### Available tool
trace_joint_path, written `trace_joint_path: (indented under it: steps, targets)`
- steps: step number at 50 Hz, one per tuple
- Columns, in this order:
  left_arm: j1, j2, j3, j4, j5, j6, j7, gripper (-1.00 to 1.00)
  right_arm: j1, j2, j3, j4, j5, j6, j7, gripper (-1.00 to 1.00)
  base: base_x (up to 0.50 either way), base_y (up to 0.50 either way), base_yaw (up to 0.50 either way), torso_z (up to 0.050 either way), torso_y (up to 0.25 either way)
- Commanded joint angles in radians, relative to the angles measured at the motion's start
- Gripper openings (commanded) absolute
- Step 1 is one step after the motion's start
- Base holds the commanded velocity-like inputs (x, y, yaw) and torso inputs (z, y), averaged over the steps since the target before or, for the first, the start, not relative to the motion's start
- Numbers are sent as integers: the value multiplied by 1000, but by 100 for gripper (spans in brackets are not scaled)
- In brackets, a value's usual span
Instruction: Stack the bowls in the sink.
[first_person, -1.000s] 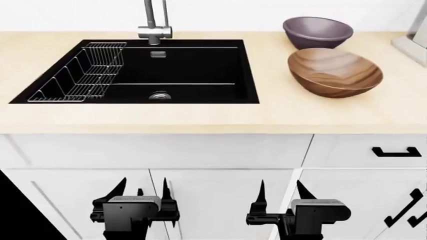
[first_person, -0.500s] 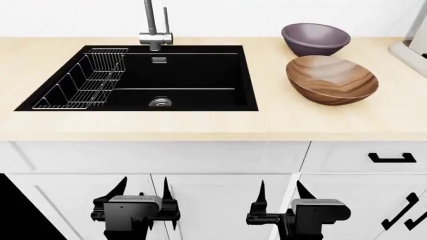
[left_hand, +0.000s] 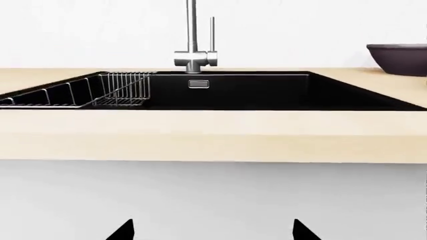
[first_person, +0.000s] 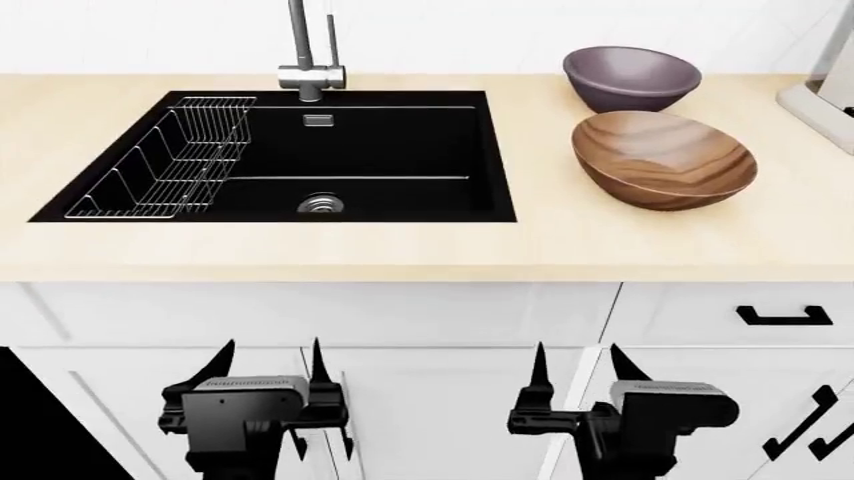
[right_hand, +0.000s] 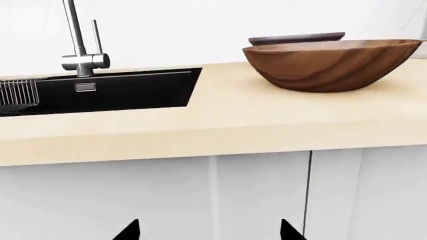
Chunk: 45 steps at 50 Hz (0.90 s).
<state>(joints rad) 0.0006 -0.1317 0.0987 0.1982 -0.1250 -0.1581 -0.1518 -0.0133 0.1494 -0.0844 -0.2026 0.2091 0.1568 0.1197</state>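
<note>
We note the sink (first_person: 387, 150) set into the tabletop (first_person: 427, 245) toward its left. Brown bowl (first_person: 665, 160) and purple-grey bowl (first_person: 631, 78) sit at the right rear, touching. Left gripper (first_person: 267, 375) and right gripper (first_person: 577, 378) hang below the front edge, fingers upward, spread, empty.
</note>
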Motion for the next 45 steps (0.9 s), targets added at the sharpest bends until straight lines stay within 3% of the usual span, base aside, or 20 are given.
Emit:
trace_joint_path:
  steps: [1, 11, 19, 21, 24, 26, 27, 31, 45]
  targets:
    - [-33, -39, 18, 246, -10, -252, -41, 100, 9, 65, 65, -250, 130, 234, 41, 100, 0, 0, 0, 0, 0]
    - [-227, -112, 20, 571, -71, -775, -44, 100, 130, 173, 152, -549, 352, 669, 116, 100, 0, 0, 0, 0, 0]
    - [-625, -93, -68, 761, -224, -1394, 14, 100, 505, 206, 387, -671, 855, 1260, 301, 100, 0, 0, 0, 0, 0]
    - [-694, -138, -93, 710, -413, -1412, -106, 100, 617, 192, 465, -635, 1053, 1401, 420, 100, 0, 0, 0, 0, 0]
    - [-844, -246, -135, 567, -863, -1411, -536, 100, 739, 291, 405, -508, 1417, 1388, 735, 100, 0, 0, 0, 0, 0]
    - [-927, -268, -119, 489, -1163, -1409, -680, 100, 808, 342, 351, -445, 1534, 1353, 832, 100, 0, 0, 0, 0, 0]
    - [-956, -273, -108, 459, -1230, -1406, -720, 100, 835, 360, 326, -425, 1562, 1346, 854, 100, 0, 0, 0, 0, 0]
    - [-1032, -284, -58, 378, -1314, -1393, -791, 100, 912, 394, 266, -374, 1602, 1335, 875, 100, 0, 0, 0, 0, 0]
    - [-1107, -312, 24, 320, -1326, -1350, -812, 100, 956, 402, 251, -356, 1492, 1324, 742, 100, 0, -71, 0, 0, 0]
